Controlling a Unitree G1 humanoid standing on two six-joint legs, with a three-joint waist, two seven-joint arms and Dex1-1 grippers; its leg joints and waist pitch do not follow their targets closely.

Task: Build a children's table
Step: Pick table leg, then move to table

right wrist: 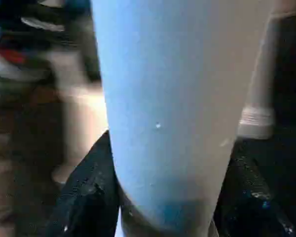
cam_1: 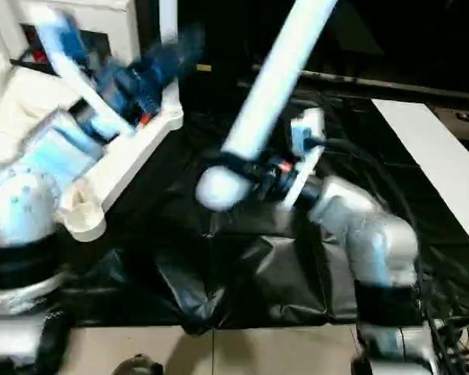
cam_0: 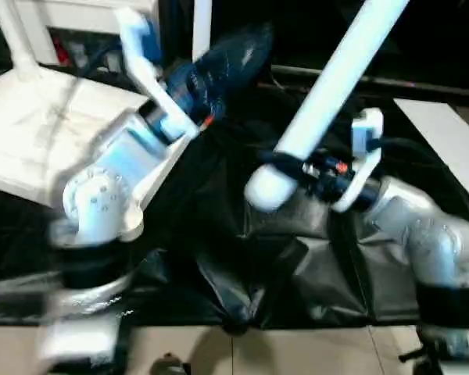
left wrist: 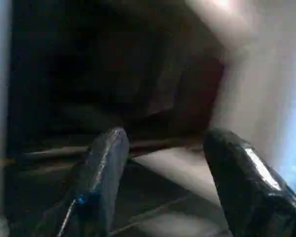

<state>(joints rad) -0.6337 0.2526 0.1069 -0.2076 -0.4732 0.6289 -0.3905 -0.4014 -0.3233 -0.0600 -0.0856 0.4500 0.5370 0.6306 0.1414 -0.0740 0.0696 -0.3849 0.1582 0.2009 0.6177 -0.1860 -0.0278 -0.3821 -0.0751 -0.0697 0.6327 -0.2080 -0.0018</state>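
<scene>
My right claw (cam_0: 309, 173) clamps the long white plastic leg (cam_0: 328, 86) near its rounded end; it may swing into the white tabletop (cam_0: 31, 133). My left claw (left wrist: 163, 163) gapes empty.

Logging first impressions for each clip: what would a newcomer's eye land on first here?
The long white leg slants across the middle of the scene, clamped near its rounded lower end in the right gripper above the black sheet. To the left, the white table top lies with a corner socket facing the robot, and the left gripper is open past its right edge, holding nothing.
</scene>
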